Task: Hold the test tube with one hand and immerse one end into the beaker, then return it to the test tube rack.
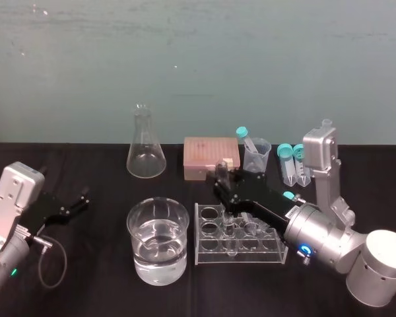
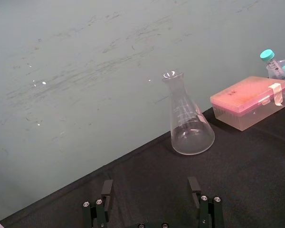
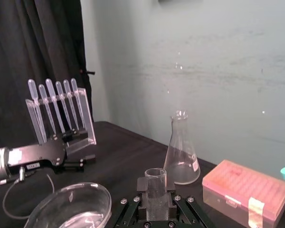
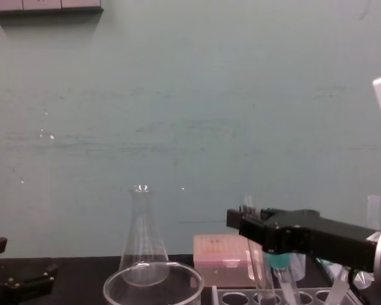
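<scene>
Black cloth covers the table by a green wall. The right hand is squeezed tight on the test tube, upright over the test tube rack, beside the beaker. The left hand rests far left, fingers apart.

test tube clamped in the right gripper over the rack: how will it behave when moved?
Probably slippery: the test tube is smooth clear glass between narrow black fingers of the right gripper. Likely stiff but fragile; a sideways pull against the test tube rack holes could crack it. Probably light, since its rim looks thin-walled. The left gripper sits parked at left.
</scene>
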